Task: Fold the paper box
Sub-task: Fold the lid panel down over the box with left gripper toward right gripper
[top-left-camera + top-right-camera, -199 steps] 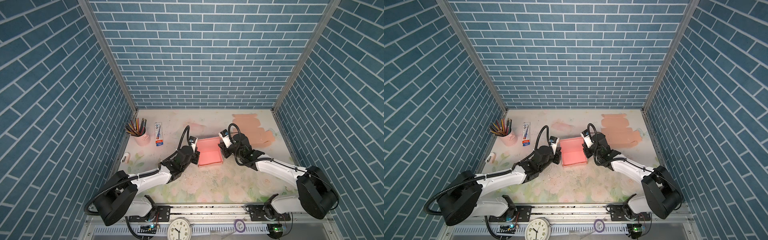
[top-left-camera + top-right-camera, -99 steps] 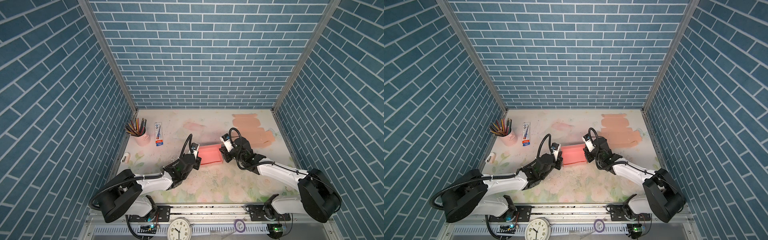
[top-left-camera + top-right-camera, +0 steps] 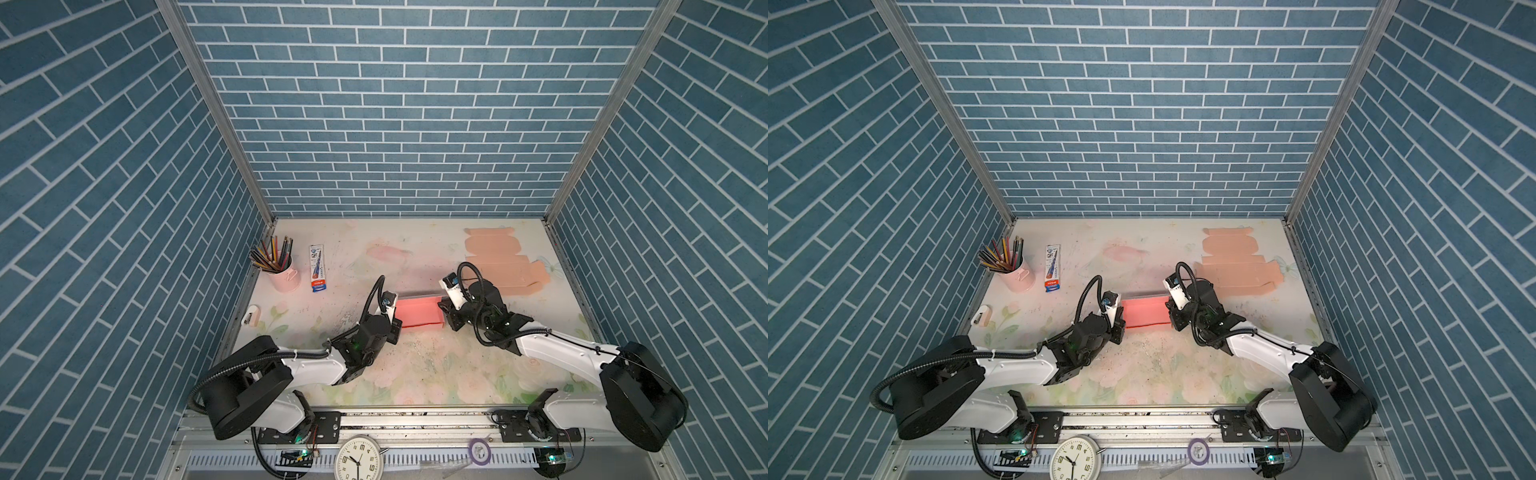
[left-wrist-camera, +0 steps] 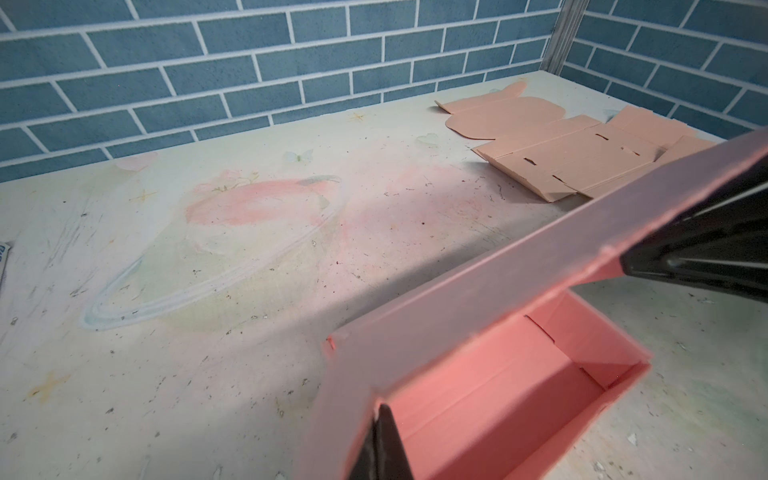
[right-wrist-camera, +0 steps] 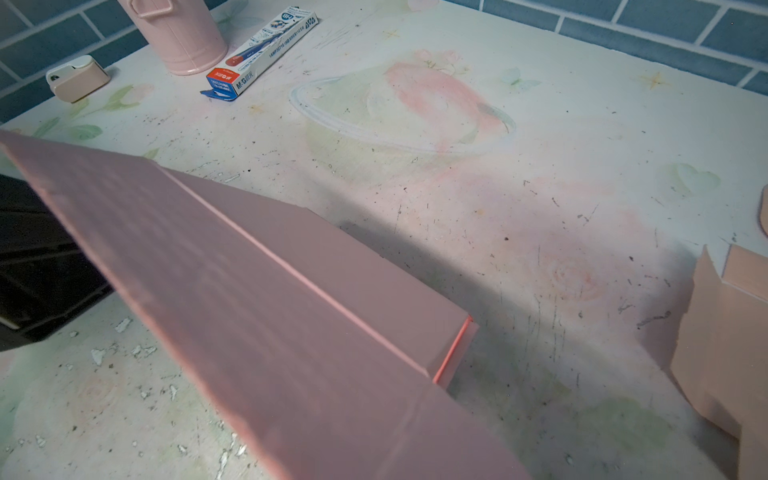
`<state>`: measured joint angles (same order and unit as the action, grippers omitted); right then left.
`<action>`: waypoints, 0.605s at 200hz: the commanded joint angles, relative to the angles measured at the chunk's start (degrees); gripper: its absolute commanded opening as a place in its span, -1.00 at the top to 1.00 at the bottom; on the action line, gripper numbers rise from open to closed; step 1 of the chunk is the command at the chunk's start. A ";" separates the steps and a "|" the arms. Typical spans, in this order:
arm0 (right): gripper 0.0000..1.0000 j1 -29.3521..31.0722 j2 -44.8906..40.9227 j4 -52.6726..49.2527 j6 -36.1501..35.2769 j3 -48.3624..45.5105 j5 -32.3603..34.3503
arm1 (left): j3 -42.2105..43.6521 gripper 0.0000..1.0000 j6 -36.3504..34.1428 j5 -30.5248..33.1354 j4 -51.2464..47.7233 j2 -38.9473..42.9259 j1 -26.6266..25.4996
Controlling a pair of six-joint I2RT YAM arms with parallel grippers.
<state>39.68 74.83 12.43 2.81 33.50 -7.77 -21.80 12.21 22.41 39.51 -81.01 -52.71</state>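
- Centrally on the floral table [image 3: 415,374], a pink paper box [image 3: 417,312] sat between two robot arms, seen from above.
- A moment earlier its broad lid panel [image 4: 498,291] lay back, showing a wide pink face. It had since swung up and over, so the box looked narrower.
- The left gripper [image 3: 393,323] was closed, pinching the lid's left end. One black finger [image 4: 384,449] showed inside that corner.
- The right gripper [image 3: 448,311] met the lid's right end. Its fingers were hidden, so whether it clamped could not be told.
- The lid seemed partway closed and likely still needed tucking.
- Flat peach box blanks [image 3: 498,266] lay behind the right arm.
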 commanded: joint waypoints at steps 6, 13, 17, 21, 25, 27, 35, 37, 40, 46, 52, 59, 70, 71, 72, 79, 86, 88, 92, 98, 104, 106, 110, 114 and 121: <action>0.68 0.69 -2.01 1.01 1.31 -1.70 0.54 | 1.14 1.00 0.27 1.64 1.10 -0.99 -1.66; 0.68 0.71 -2.18 1.10 1.48 -2.08 0.69 | 1.32 1.00 0.12 1.89 1.34 -1.10 -1.84; 0.68 0.68 -2.29 1.11 1.54 -2.36 0.69 | 1.32 1.00 0.14 2.05 1.31 -1.16 -2.00; 0.68 0.71 -2.32 1.19 1.67 -2.50 0.74 | 1.43 1.00 0.10 2.25 1.39 -1.20 -2.12; 0.68 0.69 -2.46 1.20 1.72 -2.71 0.79 | 1.51 1.00 0.08 2.40 1.47 -1.24 -2.24; 0.68 0.67 -2.44 1.20 1.77 -2.84 0.80 | 1.55 1.00 0.07 2.50 1.50 -1.32 -2.34; 0.68 0.73 -2.70 1.35 1.93 -3.38 0.80 | 1.78 1.00 -0.03 2.70 1.66 -1.40 -2.55; 0.68 0.68 -2.72 1.43 2.04 -3.51 0.75 | 1.77 1.00 -0.07 2.76 1.68 -1.42 -2.59; 0.68 0.67 -2.87 1.58 2.13 -3.79 0.74 | 1.83 1.00 -0.01 2.80 1.72 -1.47 -2.62; 0.68 0.68 -3.26 1.93 2.40 -4.36 0.70 | 1.90 1.00 -0.08 2.84 1.80 -1.52 -2.76; 0.68 0.67 -3.69 2.30 2.59 -5.01 0.47 | 2.08 1.00 -0.07 2.81 1.95 -1.63 -2.87; 0.67 0.66 -4.09 2.51 2.85 -5.72 0.39 | 2.24 1.00 -0.15 2.97 2.19 -1.77 -3.06; 0.66 0.67 -4.78 2.47 3.20 -6.78 0.38 | 2.38 1.00 -0.22 3.41 2.30 -1.86 -3.43; 0.67 0.71 -4.87 2.41 3.27 -6.82 0.38 | 2.38 1.00 -0.19 3.42 2.27 -1.86 -3.44; 0.67 0.73 -5.00 2.37 3.31 -6.89 0.38 | 2.38 1.00 -0.18 3.47 2.26 -1.87 -3.45; 0.66 0.67 -5.49 1.87 3.65 -7.27 0.39 | 2.62 1.00 -0.12 3.56 2.50 -1.87 -3.52; 0.65 0.73 -6.21 1.36 4.04 -7.55 0.38 | 2.80 1.00 -0.08 3.44 2.76 -1.78 -3.49; 0.65 0.68 -6.43 1.24 4.22 -7.70 0.38 | 2.86 1.00 -0.08 3.43 2.77 -1.71 -3.51; 0.64 0.67 -6.94 0.97 4.37 -7.94 0.39 | 2.87 1.00 -0.08 3.43 2.84 -1.63 -3.54; 0.62 0.79 -7.86 0.65 4.71 -8.36 0.34 | 2.98 1.00 -0.06 3.43 2.88 -1.45 -3.59; 0.60 0.76 -8.79 0.38 4.96 -8.72 0.39 | 2.99 1.00 -0.04 3.34 2.78 -1.35 -3.65; 0.60 0.79 -9.17 0.33 5.04 -8.87 0.37 | 2.97 1.00 -0.02 3.27 2.84 -1.26 -3.59; 0.58 0.80 -9.86 0.09 5.16 -9.17 0.39 | 2.85 1.00 0.09 3.25 2.71 -1.19 -3.67; 0.56 0.75 -10.67 -0.14 5.26 -9.45 0.47 | 2.80 1.00 0.04 3.20 2.55 -1.10 -3.62; 0.52 0.75 -11.77 -0.44 5.37 -9.93 0.60 | 2.73 1.00 0.22 3.03 2.41 -0.99 -3.63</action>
<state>40.14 67.18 13.04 5.89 24.84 -7.51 -19.75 12.03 24.84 41.50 -82.26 -55.81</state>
